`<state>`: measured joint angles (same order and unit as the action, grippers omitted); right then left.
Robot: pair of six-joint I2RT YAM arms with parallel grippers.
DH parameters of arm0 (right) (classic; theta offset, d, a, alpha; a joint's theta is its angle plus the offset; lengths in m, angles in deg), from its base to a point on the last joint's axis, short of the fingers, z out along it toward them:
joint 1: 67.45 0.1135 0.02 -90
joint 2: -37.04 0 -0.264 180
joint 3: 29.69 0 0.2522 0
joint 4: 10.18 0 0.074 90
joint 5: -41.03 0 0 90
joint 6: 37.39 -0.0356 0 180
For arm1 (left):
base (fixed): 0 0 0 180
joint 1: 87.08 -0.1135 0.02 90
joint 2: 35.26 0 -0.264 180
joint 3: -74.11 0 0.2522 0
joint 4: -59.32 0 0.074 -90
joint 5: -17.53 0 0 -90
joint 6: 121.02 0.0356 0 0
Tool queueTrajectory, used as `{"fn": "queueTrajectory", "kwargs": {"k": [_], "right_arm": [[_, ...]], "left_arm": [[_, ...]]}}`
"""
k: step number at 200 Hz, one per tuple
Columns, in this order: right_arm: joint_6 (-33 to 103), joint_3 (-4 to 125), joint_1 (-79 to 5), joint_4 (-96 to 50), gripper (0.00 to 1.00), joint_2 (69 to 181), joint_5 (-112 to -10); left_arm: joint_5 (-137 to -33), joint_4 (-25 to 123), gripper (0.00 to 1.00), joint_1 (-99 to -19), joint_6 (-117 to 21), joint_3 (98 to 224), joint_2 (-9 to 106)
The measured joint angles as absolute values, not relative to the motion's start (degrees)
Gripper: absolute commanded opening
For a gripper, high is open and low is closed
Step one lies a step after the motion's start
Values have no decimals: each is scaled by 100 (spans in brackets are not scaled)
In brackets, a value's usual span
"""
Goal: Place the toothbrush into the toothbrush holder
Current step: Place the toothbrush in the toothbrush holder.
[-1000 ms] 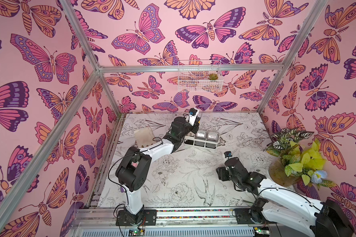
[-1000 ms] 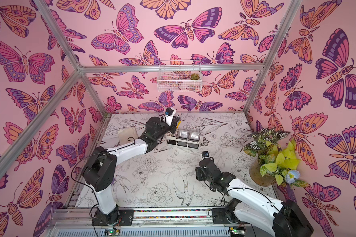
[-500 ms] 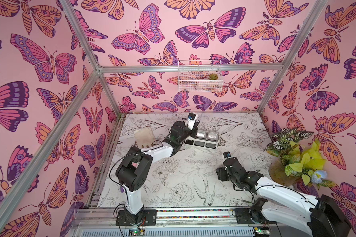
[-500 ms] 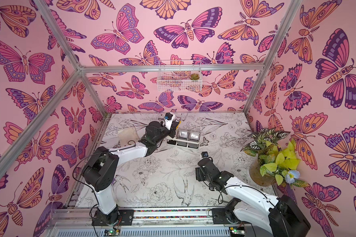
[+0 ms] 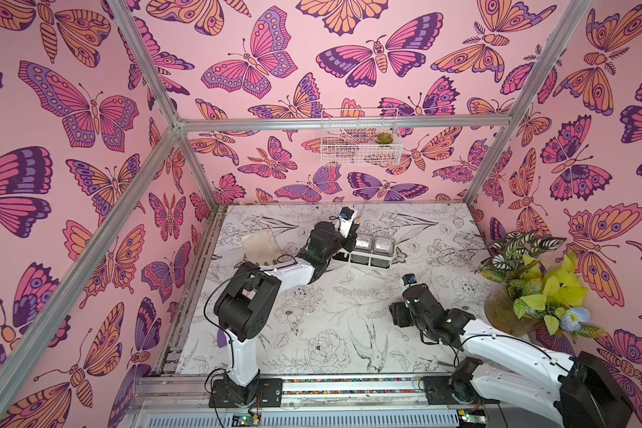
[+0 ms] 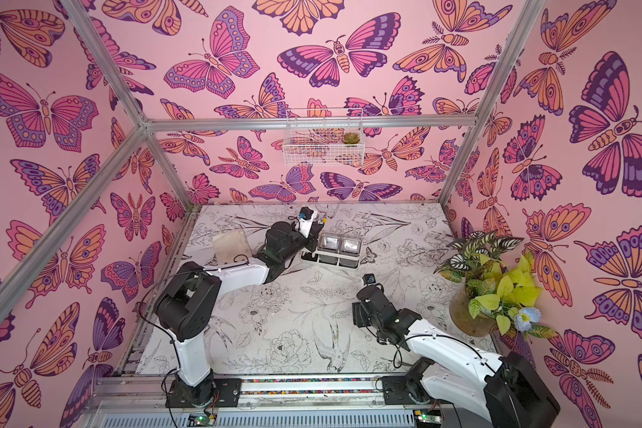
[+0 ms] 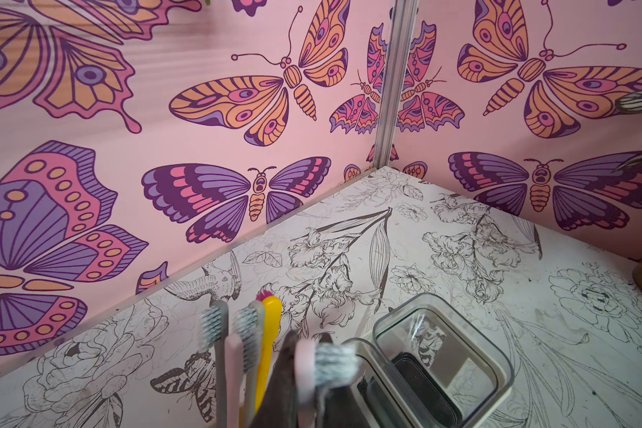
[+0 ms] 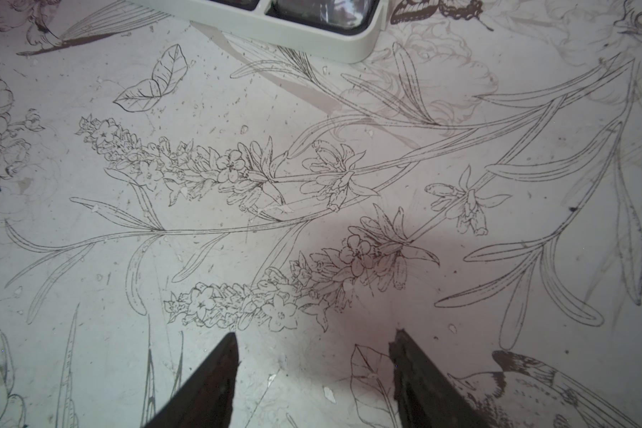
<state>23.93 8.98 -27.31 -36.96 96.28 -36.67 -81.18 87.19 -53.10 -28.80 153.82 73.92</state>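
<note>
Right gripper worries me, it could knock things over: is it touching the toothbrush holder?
Apart. The right wrist view shows the right gripper open over the table, with the toothbrush holder well beyond its fingertips.

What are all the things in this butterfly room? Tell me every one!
toothbrush holder: one, white, far side of table
cups: two, clear grey, in holder
standing toothbrushes: several, grey and yellow, beside cups
held toothbrush: one, pink, in left gripper
square sheet: one, pale brown, left side
wire basket: one, white, back wall
succulent: one, green, in basket
potted plant: one, green-yellow, right side
left gripper: one, black, shut on held toothbrush
right gripper: one, black, open above table
</note>
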Motion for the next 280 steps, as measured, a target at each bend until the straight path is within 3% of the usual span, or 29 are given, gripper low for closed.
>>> {"fn": "queueTrajectory", "kwargs": {"k": [280], "right_arm": [[2393, 954, -2773, -3700, 67, 9897, -3750]], "left_arm": [[-8037, 9252, 3, -5332, -2655, 15360, 7932]]}}
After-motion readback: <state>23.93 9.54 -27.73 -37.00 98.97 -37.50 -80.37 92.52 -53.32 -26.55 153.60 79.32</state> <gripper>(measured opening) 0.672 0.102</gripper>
